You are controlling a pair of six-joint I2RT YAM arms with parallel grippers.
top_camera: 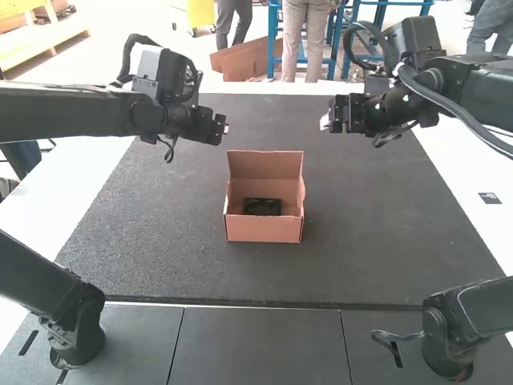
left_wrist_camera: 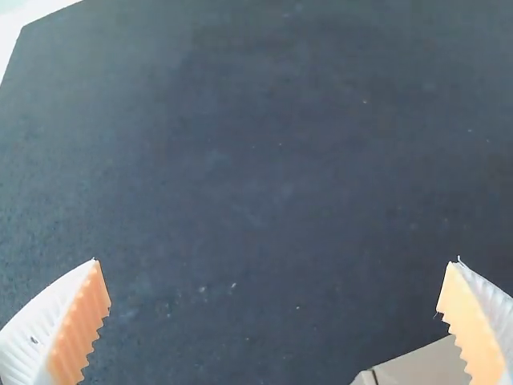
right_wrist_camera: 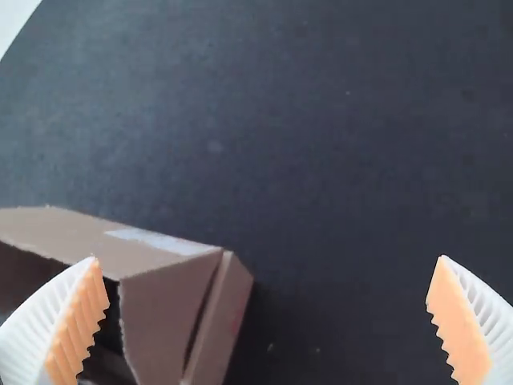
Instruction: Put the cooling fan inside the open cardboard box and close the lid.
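Orange pads [left_wrist_camera: 78, 330] line the white ribbed fingers of the left gripper [top_camera: 221, 127]. The fingers are spread wide with nothing between them. It hangs above the black mat [top_camera: 385, 233], toward the mat's far edge and on the left side of the cardboard box [top_camera: 264, 228]. The right gripper [top_camera: 327, 121] is also wide open and empty, above the far part of the mat on the box's right side, well apart from the left one. Lower down and between them, the box stands about midway across the mat, with its lid [top_camera: 264, 165] upright along the far wall and the top open. The black cooling fan [top_camera: 262, 206] lies inside on the box's floor. The mat rests on a white table [top_camera: 48, 200].
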